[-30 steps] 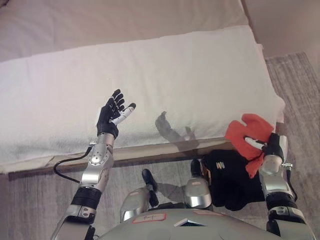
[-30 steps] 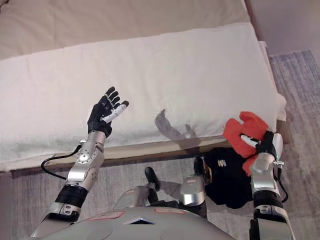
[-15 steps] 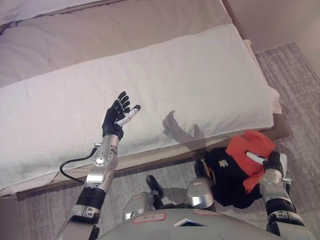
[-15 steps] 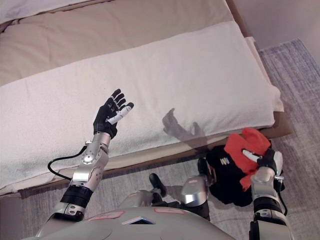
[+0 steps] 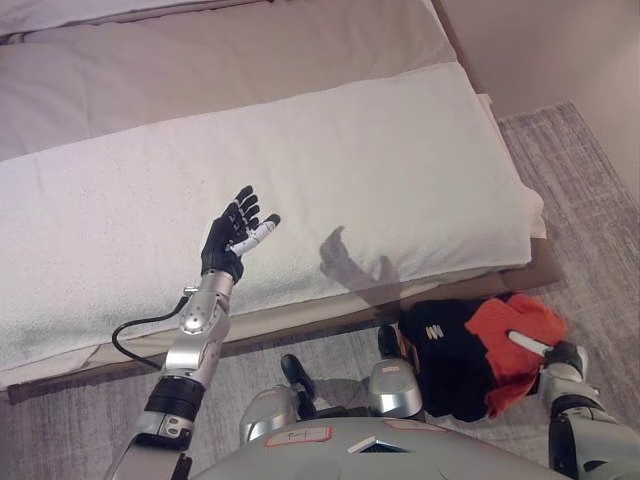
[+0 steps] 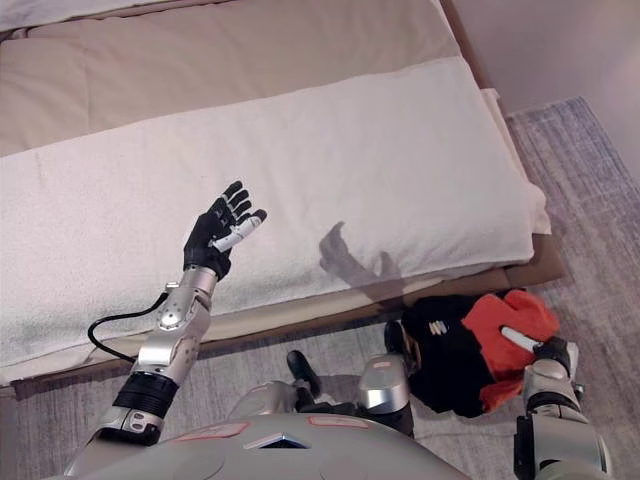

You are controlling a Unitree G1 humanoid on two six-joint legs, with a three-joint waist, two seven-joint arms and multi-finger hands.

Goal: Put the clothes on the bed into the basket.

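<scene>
1. The bed [image 5: 300, 160] filled the upper scene, a white towel-like cover [image 5: 400, 180] spread along its near edge
2. On the grey carpet [image 5: 590, 170] at lower right lay a black garment [image 5: 450, 350], touching the bed's base
3. An orange-red garment [image 5: 510, 335] rested partly on the black one, the right hand [image 6: 545, 350] pinching its near edge
4. The left hand [image 5: 232, 238] hovered above the cover, fingers spread, holding nothing

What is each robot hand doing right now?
Left robot hand: open, raised over the bed, holding nothing.
Right robot hand: shut on the red garment.
</scene>
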